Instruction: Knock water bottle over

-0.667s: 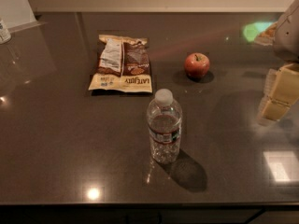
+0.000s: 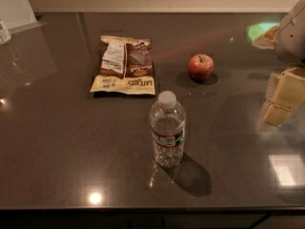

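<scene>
The water bottle [image 2: 167, 130] stands upright near the front middle of the dark table [image 2: 62, 142]. It is clear and ribbed, with a white cap and a dark label band around its middle. My gripper [image 2: 282, 98] hangs at the right edge of the view, beige, well above the table surface. It is well to the right of the bottle and does not touch it. Part of the arm [image 2: 293, 30] shows above the gripper.
A red apple [image 2: 200, 67] sits behind and to the right of the bottle. A snack bag [image 2: 125, 66] lies flat behind it to the left. A small container [image 2: 4, 31] stands at the far left edge. The table's front edge runs along the bottom.
</scene>
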Action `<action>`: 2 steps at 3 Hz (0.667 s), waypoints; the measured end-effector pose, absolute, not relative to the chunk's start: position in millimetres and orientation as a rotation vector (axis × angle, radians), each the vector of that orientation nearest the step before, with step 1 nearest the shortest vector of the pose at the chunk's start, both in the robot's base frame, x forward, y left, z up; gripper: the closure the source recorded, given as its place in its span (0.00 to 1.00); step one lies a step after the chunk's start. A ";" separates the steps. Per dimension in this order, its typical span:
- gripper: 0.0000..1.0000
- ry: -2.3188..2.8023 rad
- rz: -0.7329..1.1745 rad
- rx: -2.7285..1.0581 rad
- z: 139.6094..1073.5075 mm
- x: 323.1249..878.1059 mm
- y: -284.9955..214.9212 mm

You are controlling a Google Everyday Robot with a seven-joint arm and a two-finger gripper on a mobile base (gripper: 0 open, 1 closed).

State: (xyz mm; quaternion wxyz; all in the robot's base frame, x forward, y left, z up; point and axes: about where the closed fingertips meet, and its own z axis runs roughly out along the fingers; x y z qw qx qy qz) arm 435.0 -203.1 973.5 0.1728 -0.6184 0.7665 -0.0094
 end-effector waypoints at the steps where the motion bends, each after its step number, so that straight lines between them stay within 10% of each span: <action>1: 0.00 2.073 0.127 -1.792 962.3 429.2 -174.7; 2: 0.00 1.974 0.284 -1.809 952.5 421.7 -143.8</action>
